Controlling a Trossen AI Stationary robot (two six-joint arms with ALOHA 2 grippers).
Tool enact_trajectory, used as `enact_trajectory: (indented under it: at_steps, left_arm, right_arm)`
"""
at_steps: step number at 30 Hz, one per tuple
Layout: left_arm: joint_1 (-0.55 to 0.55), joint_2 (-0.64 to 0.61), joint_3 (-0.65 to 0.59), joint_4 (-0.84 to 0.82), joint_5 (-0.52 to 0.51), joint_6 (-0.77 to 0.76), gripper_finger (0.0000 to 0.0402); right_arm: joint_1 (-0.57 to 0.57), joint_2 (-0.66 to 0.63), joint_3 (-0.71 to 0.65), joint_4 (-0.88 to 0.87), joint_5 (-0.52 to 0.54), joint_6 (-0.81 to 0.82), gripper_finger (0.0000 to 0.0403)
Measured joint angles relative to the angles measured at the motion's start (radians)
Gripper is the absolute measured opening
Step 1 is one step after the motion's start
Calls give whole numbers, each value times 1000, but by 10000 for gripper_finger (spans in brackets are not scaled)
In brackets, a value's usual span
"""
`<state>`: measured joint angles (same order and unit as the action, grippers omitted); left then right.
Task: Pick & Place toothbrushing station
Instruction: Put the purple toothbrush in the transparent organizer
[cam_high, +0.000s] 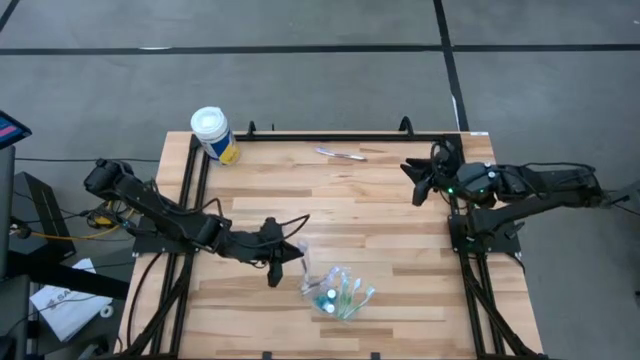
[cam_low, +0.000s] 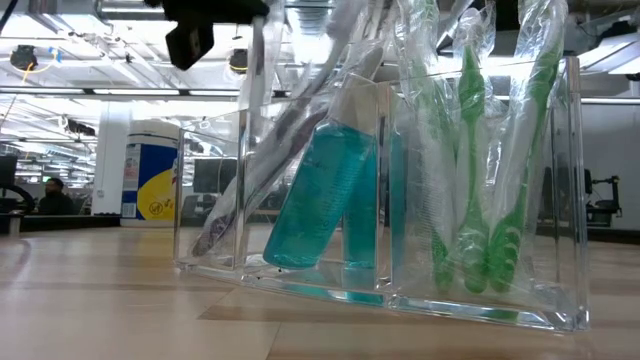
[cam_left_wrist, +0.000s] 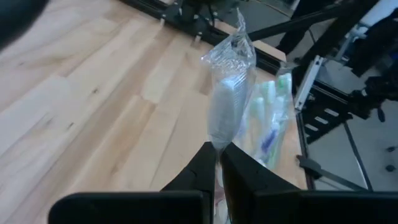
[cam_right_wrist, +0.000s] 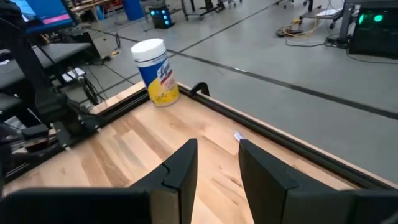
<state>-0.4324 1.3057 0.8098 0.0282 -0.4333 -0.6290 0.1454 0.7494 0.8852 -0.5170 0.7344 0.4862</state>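
The toothbrushing station (cam_high: 338, 292) is a clear plastic holder standing on the wooden table near the front middle. In the low view (cam_low: 400, 290) it holds teal tubes (cam_low: 320, 195) and wrapped green toothbrushes (cam_low: 470, 180). My left gripper (cam_high: 275, 265) is just left of it, shut on a clear-wrapped white toothbrush (cam_left_wrist: 227, 93). My right gripper (cam_high: 416, 182) hovers open and empty at the table's far right. Another wrapped toothbrush (cam_high: 340, 153) lies flat on the table near the far edge. My left gripper pinches the wrapped white toothbrush between its two fingers (cam_left_wrist: 202, 165), partway along it. The brush sticks out beyond the fingertips at one end, and the rest hangs down toward the station. It seems to be held above the table. I cannot tell whether its free end touches the station.
A white-capped canister with a yellow label (cam_high: 214, 134) stands at the table's far left corner. It also shows in the right wrist view (cam_right_wrist: 155, 71). Black rails (cam_high: 330, 135) run along the far, left and right edges. Bare wood lies between the two arms.
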Motion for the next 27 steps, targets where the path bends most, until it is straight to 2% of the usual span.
enact_trajectory:
  at_steps: [6, 23, 27]
  left_arm:
    - [-1, 19, -33, 27, -2, -4, 5]
    - [-59, 155, -32, 89, 49, -11, 5]
    - [-60, 165, -32, 95, 89, -8, 21]
  right_arm:
    - [12, 0, 0, 1, -1, -15, 108]
    - [12, 3, 0, 51, -6, -15, 108]
    - [12, 3, 0, 54, -24, -16, 108]
